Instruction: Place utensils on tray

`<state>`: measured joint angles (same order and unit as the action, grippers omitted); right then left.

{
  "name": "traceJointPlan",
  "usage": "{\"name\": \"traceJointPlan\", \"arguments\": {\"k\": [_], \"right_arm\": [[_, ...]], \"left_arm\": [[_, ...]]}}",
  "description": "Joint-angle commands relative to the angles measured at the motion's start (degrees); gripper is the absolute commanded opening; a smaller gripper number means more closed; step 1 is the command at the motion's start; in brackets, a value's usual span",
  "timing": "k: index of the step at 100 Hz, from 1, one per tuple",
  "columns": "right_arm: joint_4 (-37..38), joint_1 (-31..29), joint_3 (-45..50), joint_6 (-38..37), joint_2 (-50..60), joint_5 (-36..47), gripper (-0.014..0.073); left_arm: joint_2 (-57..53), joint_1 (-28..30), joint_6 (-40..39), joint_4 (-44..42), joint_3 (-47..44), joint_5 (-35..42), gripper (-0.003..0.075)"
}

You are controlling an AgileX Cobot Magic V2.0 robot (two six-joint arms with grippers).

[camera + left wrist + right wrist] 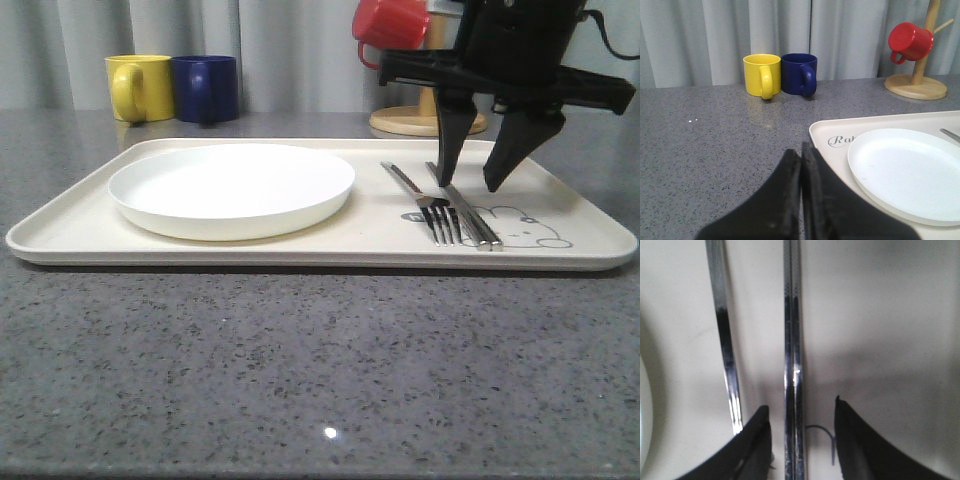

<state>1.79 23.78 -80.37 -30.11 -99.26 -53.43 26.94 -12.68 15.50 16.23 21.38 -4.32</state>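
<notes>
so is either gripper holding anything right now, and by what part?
Nothing is held. The right gripper is open above the chopsticks, which lie on the tray beside the fork. The left gripper is shut and empty.

Right gripper (473, 183) hangs at about two o'clock in the front view, wrist above, both fingers (450, 140) pointing down toward six o'clock and spread apart with nothing between them; left gripper (801, 152), seen in its wrist view, has its fingers pressed together, empty.
</notes>
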Motion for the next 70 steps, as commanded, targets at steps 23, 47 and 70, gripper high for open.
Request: {"name": "traceJointPlan", "arguments": {"k": [23,47,70], "right_arm": [[2.9,-5.1,-2.7,9.8,10.7,-2.7,0.0333],[2.2,-18.5,-2.7,21.7,13.1,-7.6,0.0333],[-3.1,-30.2,-2.6,31.3,12.7,-7.3,0.0333]], "left_arm": [[0.3,-0.2,0.0,0.1,1.6,4.9,-0.0017],[0.3,-0.2,0.0,0.1,1.6,4.9,-0.0017],[0.3,-0.2,0.0,0.1,1.6,4.9,-0.0017]]}}
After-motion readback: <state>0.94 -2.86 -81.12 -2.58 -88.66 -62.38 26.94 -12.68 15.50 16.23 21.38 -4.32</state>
